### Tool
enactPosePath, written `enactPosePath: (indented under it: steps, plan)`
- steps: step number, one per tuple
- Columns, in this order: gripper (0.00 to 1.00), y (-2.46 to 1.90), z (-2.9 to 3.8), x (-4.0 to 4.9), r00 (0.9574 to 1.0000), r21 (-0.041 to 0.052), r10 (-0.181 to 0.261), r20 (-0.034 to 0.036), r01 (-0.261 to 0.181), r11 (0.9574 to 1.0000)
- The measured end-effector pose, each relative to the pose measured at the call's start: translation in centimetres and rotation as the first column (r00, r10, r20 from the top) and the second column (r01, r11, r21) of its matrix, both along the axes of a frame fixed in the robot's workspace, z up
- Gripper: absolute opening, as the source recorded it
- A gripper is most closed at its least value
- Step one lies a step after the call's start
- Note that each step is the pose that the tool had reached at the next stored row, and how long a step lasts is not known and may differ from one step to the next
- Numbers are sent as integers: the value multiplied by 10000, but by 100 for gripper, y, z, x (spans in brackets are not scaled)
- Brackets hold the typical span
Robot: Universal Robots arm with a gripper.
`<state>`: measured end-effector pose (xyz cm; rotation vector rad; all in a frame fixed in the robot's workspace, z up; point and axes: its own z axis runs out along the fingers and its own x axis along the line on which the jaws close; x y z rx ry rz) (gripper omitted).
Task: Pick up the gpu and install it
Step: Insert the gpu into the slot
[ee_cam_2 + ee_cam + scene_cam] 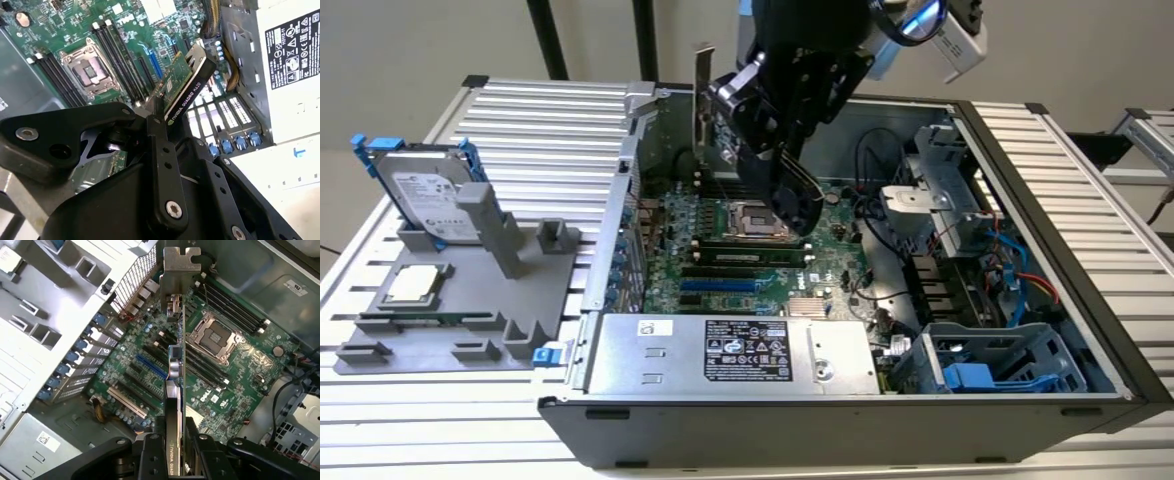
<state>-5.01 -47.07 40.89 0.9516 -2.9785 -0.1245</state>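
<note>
showing an open pc case (1047,245) lying on its side on a ribbed metal table (534,120), w/ a black robot arm (814,40) reaching down into it from above. jaws are closed on the gpu (724,118), gripping it around the middle; black fingers (161,150) press on both faces of the card. gpu (186,85) is held in the air over the green motherboard (720,255), clear of the board and not seated in any slot. in the first wrist view the gpu (175,375) is seen edge-on, w/ its silver end bracket (181,267) sticking out beyond the jaws, near the perforated rear wall (135,275) of the case. below the card lie the expansion slots, incl. a blue slot (150,367), and just beside them the square cpu socket (216,335) w/ dark memory slots (232,302) either side. in the exterior view, a boxy power supply (734,350) w/ a white label sits at the near edge of the case. at the exterior view's left, outside the case, a silver hard drive (430,190) in a blue frame stands upright on a grey fixture (467,320) on the table.
</note>
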Motion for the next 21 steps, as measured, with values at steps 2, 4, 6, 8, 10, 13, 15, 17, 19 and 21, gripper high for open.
enactPosePath:
  steps: [2,4,6,8,10,13,15,17,19,21]
  plan:
    - [0,0,0,1,9998,0,181,0,-181,9998]
    - [0,0,0,2,9994,0,360,0,-360,9994]
    - [0,0,0,4,9986,0,536,0,-536,9986]
    - [0,0,0,9,9975,0,707,0,-707,9975]
    - [0,0,0,15,9962,0,873,0,-873,9962]
    - [0,0,0,29,9937,1,1117,0,-1117,9937]
    - [0,0,0,40,9917,0,1283,0,-1283,9917]
    - [0,0,0,50,9895,0,1444,0,-1444,9895]
    - [0,0,0,61,9870,0,1610,0,-1610,9870]
    - [0,0,0,72,9842,0,1773,0,-1773,9842]
